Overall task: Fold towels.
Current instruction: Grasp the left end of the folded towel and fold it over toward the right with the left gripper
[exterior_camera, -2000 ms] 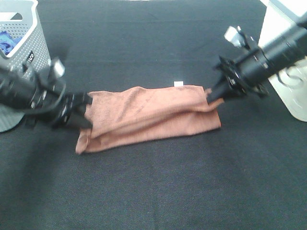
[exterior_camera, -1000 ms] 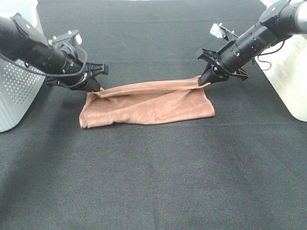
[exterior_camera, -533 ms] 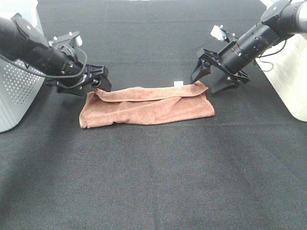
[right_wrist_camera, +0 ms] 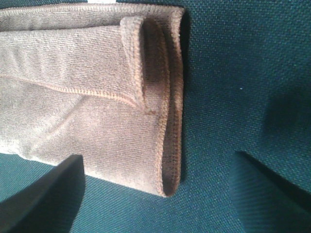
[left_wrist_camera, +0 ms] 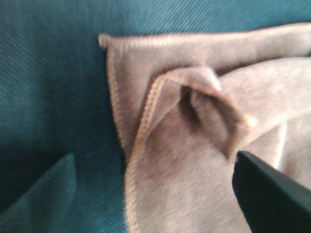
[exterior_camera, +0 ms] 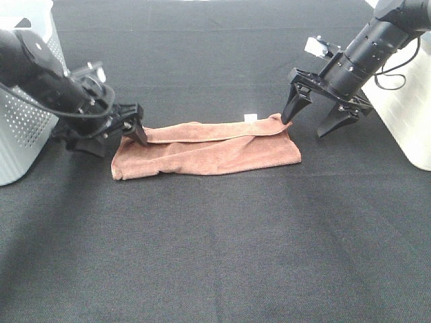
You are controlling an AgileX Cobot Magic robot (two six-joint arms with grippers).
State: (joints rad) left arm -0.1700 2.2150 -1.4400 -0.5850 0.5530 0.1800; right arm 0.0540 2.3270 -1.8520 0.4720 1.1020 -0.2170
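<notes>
The terracotta towel (exterior_camera: 209,148) lies folded into a long strip on the black table, with its small white tag (exterior_camera: 250,118) at the far edge. My left gripper (exterior_camera: 118,138) is open and empty just above the towel's left end. One finger (exterior_camera: 138,130) is over the corner. The left wrist view shows the rumpled corner (left_wrist_camera: 194,141) between the spread fingers (left_wrist_camera: 46,189). My right gripper (exterior_camera: 307,124) is open and empty over the towel's right end. The right wrist view shows the layered end (right_wrist_camera: 97,97) between the fingers (right_wrist_camera: 46,199).
A grey perforated basket (exterior_camera: 23,128) stands at the left edge behind my left arm. A white container (exterior_camera: 404,114) stands at the right edge beside my right arm. The black table cloth (exterior_camera: 215,256) stretches in front of the towel.
Both grippers held the towel's upper edge, carried it back over the lower layer, then opened and let go. The towel now lies flat. Both grippers are still over its ends.
</notes>
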